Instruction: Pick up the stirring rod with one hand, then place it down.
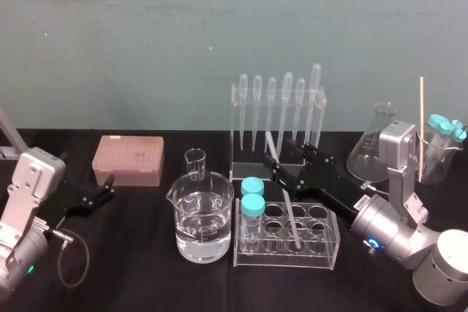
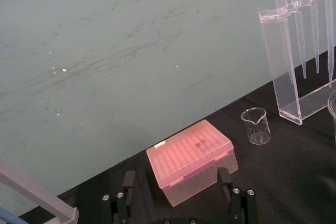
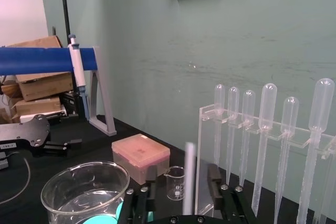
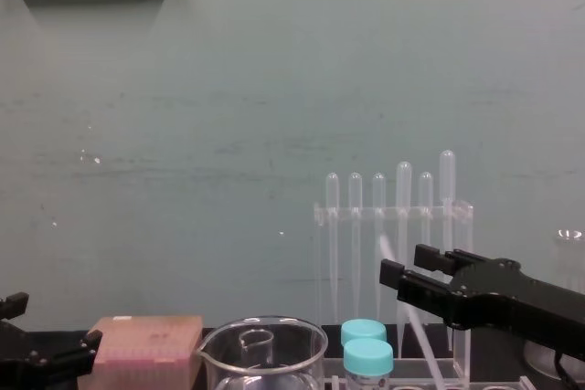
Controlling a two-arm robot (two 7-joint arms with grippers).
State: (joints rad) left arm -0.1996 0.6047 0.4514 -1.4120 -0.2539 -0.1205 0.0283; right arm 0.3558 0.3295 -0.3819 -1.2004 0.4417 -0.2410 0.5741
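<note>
Black table (image 1: pixel 146 283) runs along the front. Nearest on it stand a beaker (image 1: pixel 183 213) part-filled with clear liquid and, just to its right, a clear rack (image 1: pixel 285 258) with two blue-capped tubes (image 1: pixel 252 206) at its left end. The rod (image 1: pixel 289 210) has its lower end down in the rack and slants up and back towards the pipette stand (image 1: pixel 278 153); whether its top touches the stand I cannot tell. The right gripper (image 1: pixel 284 160) reaches in from the right above the rack, with one finger on each side of the rod partway up. In the right wrist view the rod (image 3: pixel 189 177) stands between the fingers with a gap on both sides, so the right gripper (image 3: pixel 182 167) is open around it and not clamped. In the chest view this gripper (image 4: pixel 409 264) lies level in front of the stand, and the rod (image 4: pixel 388 248) shows above and below it. The left gripper (image 1: pixel 108 188) sits low at the left, well apart from the rod, and points at a pink tip box (image 1: pixel 128 160). Its fingers are spread wide and hold nothing. A small beaker (image 1: pixel 195 162) sits empty between box and stand. Six pipettes (image 1: pixel 287 107) hang bulb-up in the stand. Behind the right arm are a flask (image 1: pixel 374 147) and a thin tan stick (image 1: pixel 421 126). A teal wall (image 1: pixel 183 34) closes the back.
</note>
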